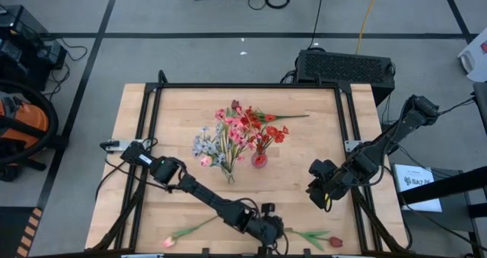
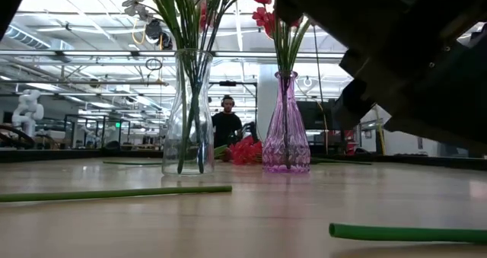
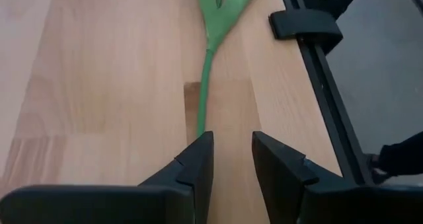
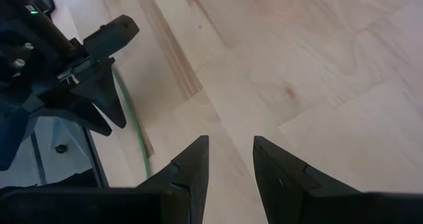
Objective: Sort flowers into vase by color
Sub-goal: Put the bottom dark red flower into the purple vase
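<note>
With fingers apart, the left gripper (image 1: pixel 272 229) hovered at the lower centre over a red flower's stem (image 3: pixel 204 95), which might roll aside if struck off-centre.

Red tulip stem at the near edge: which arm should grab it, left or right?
Left. The left gripper hangs open by the red tulip stem at the table's near edge, and its wrist view shows the stem just ahead of the fingers. The right gripper is open but farther off.
</note>
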Action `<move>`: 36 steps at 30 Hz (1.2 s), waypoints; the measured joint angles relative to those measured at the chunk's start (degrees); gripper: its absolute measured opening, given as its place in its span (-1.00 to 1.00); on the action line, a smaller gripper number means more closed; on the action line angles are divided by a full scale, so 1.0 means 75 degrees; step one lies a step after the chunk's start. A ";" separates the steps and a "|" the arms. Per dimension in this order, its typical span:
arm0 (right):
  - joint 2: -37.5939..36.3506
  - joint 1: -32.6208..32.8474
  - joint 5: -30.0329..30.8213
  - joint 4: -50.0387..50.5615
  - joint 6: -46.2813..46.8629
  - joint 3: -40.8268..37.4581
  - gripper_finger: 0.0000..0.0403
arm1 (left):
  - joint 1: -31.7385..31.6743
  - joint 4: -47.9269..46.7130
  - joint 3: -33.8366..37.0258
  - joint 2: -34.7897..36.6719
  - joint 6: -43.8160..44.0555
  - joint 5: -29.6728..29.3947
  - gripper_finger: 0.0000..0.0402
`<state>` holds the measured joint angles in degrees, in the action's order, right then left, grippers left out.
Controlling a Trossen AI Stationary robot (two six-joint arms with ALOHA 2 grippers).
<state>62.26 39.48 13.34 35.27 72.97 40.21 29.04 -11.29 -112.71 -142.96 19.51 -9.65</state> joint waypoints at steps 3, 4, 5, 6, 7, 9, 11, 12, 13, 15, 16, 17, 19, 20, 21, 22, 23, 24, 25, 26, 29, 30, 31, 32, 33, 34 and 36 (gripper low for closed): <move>0.0000 0.0001 0.0003 0.0000 0.0005 0.0002 -0.46 | -0.0006 -0.0250 -0.0002 0.0000 -0.0065 -0.0003 -0.44; 0.0000 0.0003 0.0003 0.0000 0.0020 0.0000 -0.46 | -0.0014 -0.0440 -0.0002 0.0000 -0.0065 -0.0006 -0.44; 0.0000 0.0001 0.0004 0.0000 0.0035 0.0000 -0.46 | -0.0021 -0.0645 -0.0002 0.0000 -0.0066 -0.0008 -0.44; 0.0000 0.0002 0.0006 0.0000 0.0038 0.0000 -0.46 | -0.0029 -0.0858 -0.0002 -0.0001 -0.0068 -0.0017 -0.44; 0.0000 0.0003 0.0006 0.0000 0.0038 0.0000 -0.46 | -0.0029 -0.1016 -0.0023 0.0000 -0.0069 -0.0018 -0.44; 0.0000 0.0000 0.0009 -0.0001 0.0038 0.0000 -0.46 | -0.0029 -0.1325 -0.0021 0.0006 -0.0067 -0.0073 -0.45; 0.0000 0.0000 0.0009 -0.0013 0.0039 0.0000 -0.46 | -0.0020 -0.1366 0.0056 0.0012 -0.0069 -0.0147 -0.47; 0.0000 0.0003 0.0012 -0.0037 0.0041 0.0000 -0.46 | -0.0021 -0.1366 0.0076 0.0015 -0.0068 -0.0146 -0.51; 0.0000 0.0000 0.0012 -0.0068 0.0038 0.0000 -0.46 | -0.0026 -0.1372 0.0088 0.0020 -0.0068 -0.0146 -0.57; 0.0000 0.0001 0.0015 -0.0080 0.0038 0.0000 -0.46 | -0.0029 -0.1355 0.0141 0.0026 -0.0065 -0.0161 -0.75; 0.0000 0.0002 0.0009 -0.0089 0.0038 0.0002 -0.46 | -0.0029 -0.1341 0.0157 0.0026 -0.0060 -0.0190 -0.86; 0.0000 0.0000 -0.0011 -0.0094 0.0026 0.0000 -0.46 | -0.0029 -0.1328 0.0158 0.0026 -0.0047 -0.0226 -0.92; 0.0000 0.0000 -0.0317 -0.0081 -0.0071 0.0000 -0.46 | -0.0022 -0.1317 0.0164 0.0026 0.0046 -0.0348 -0.96; -0.0005 0.0000 -0.0536 -0.0009 -0.0127 0.0003 -0.46 | -0.0017 -0.1317 0.0164 0.0027 0.0139 -0.0402 -0.97; -0.0038 0.0002 -0.0777 0.0139 -0.0122 0.0003 -0.46 | -0.0017 -0.1323 0.0172 0.0058 0.0193 -0.0434 -0.98; -0.0090 0.0020 -0.0971 0.0301 -0.0023 0.0003 -0.46 | -0.0013 -0.1360 0.0181 0.0093 0.0262 -0.0485 -0.98; -0.0167 0.0061 -0.1083 0.0457 0.0084 0.0003 -0.46 | -0.0012 -0.1399 0.0187 0.0130 0.0304 -0.0540 -0.98; -0.0278 0.0117 -0.1159 0.0622 0.0175 0.0003 -0.46 | -0.0012 -0.1465 0.0197 0.0168 0.0330 -0.0626 -0.99; -0.0397 0.0186 -0.1176 0.0792 0.0259 0.0003 -0.46 | -0.0015 -0.1571 0.0202 0.0213 0.0341 -0.0743 -0.99; -0.0548 0.0272 -0.1177 0.0971 0.0385 0.0003 -0.46 | -0.0013 -0.1738 0.0212 0.0294 0.0352 -0.0893 -0.99; -0.1053 0.0583 -0.1010 0.1440 0.0863 0.0003 -0.46 | -0.0018 -0.2369 0.0222 0.0519 0.0639 -0.1301 -0.99; -0.1223 0.0710 -0.0839 0.1569 0.1031 0.0003 -0.46 | -0.0015 -0.2671 0.0222 0.0585 0.0758 -0.1412 -0.99; -0.1379 0.0846 -0.0631 0.1655 0.1166 0.0003 -0.46 | 0.0003 -0.3022 0.0222 0.0659 0.0883 -0.1476 -0.99; -0.1516 0.0968 -0.0440 0.1692 0.1295 0.0003 -0.46 | 0.0016 -0.3174 0.0222 0.0694 0.0950 -0.1514 -0.99; -0.1647 0.1113 -0.0242 0.1738 0.1421 0.0003 -0.46 | 0.0046 -0.3165 0.0222 0.0709 0.0997 -0.1516 -0.99; -0.1759 0.1241 -0.0057 0.1788 0.1520 0.0003 -0.46 | 0.0082 -0.3124 0.0236 0.0746 0.1015 -0.1514 -0.99; -0.1917 0.1455 0.0282 0.1805 0.1658 0.0003 -0.46 | 0.0159 -0.3105 0.0297 0.0806 0.1091 -0.1515 -1.00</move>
<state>47.89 50.39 15.46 48.80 85.40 40.23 30.23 -34.58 -110.48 -136.91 27.69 -21.01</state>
